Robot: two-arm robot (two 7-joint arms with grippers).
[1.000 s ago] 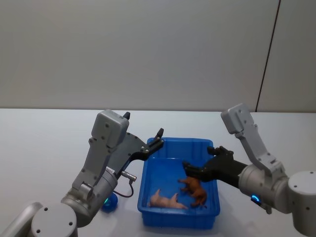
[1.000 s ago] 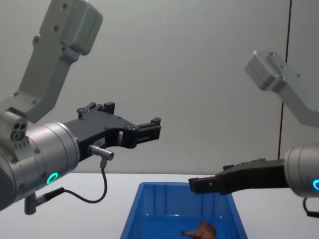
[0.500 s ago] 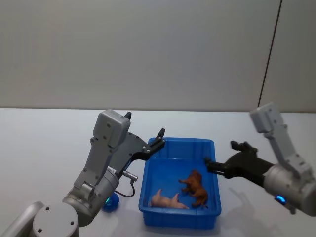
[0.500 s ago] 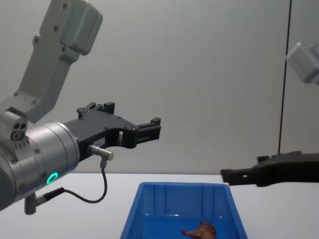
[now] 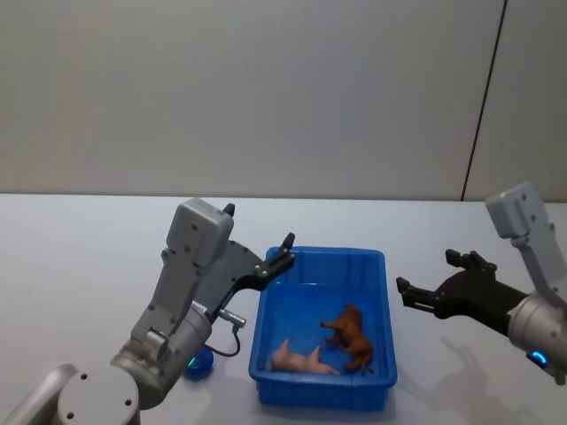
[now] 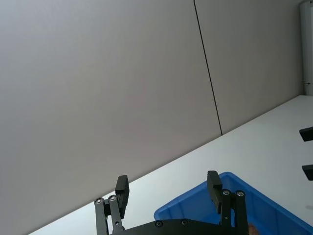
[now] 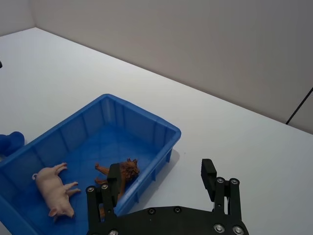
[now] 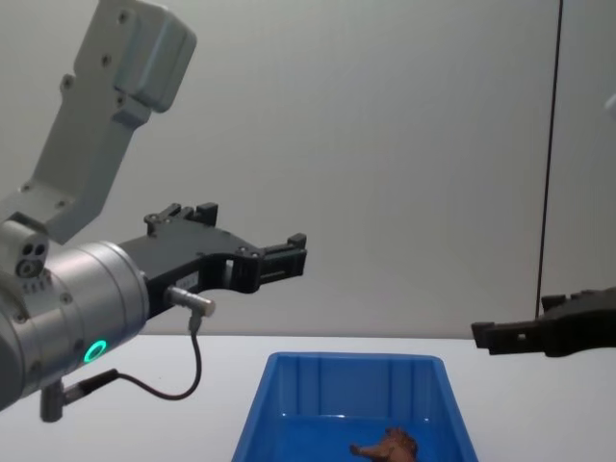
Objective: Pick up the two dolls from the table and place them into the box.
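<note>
**Dolls in the box, both grippers empty**

The brown doll [image 5: 350, 335] and a pink pig-like figure [image 5: 299, 359] lie side by side on the floor of the blue box [image 5: 319, 394]. The right gripper [image 7: 161, 177] hangs wide open, holding nothing, over the table [image 5: 89, 257] just right of the box. The left gripper [image 6: 167, 188], equally spread and empty, hovers above the box's far left corner. A small blue rounded thing [image 5: 198, 363] sits beside the left wall, half hidden by the left arm. If it counts, the left gripper should probably descend from above, clearing the rim.
</note>
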